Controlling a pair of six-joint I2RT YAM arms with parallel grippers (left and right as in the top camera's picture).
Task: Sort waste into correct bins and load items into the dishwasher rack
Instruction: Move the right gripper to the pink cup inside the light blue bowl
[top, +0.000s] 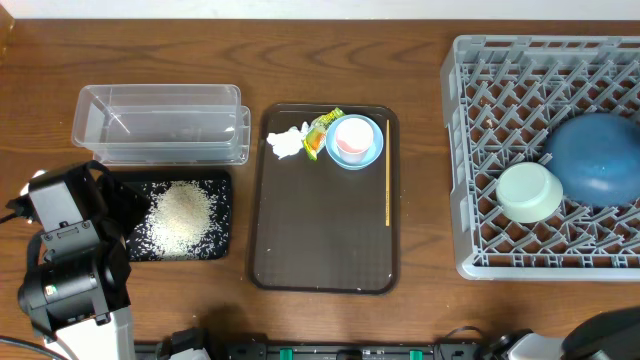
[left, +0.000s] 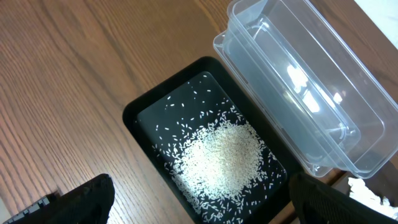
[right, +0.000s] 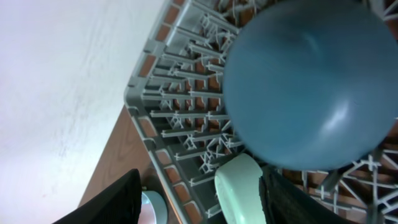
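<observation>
Loose rice (top: 182, 212) lies heaped in the black tray (top: 225, 215); the clear tub (top: 160, 125) stands just behind it. My left gripper (left: 202, 202) hovers open over the tray's near end, rice (left: 221, 155) below it. On the brown serving tray (top: 320, 230) lie a white tissue (top: 285, 143), a yellow-green wrapper (top: 320, 130) and a light-blue bowl (top: 372, 150) holding the pink cup (top: 350, 138). The rack (top: 480, 100) holds the dark-blue dish (top: 600, 155) and mint-green bowl (top: 528, 190), both upside down. My right gripper (right: 199, 208) is open and empty, back from the rack (right: 168, 112).
A thin wooden stick (top: 387, 190) lies along the serving tray's right side. The left arm (top: 65, 260) fills the front left corner, the right arm (top: 610, 335) the front right. Bare wood runs between the serving tray and the rack.
</observation>
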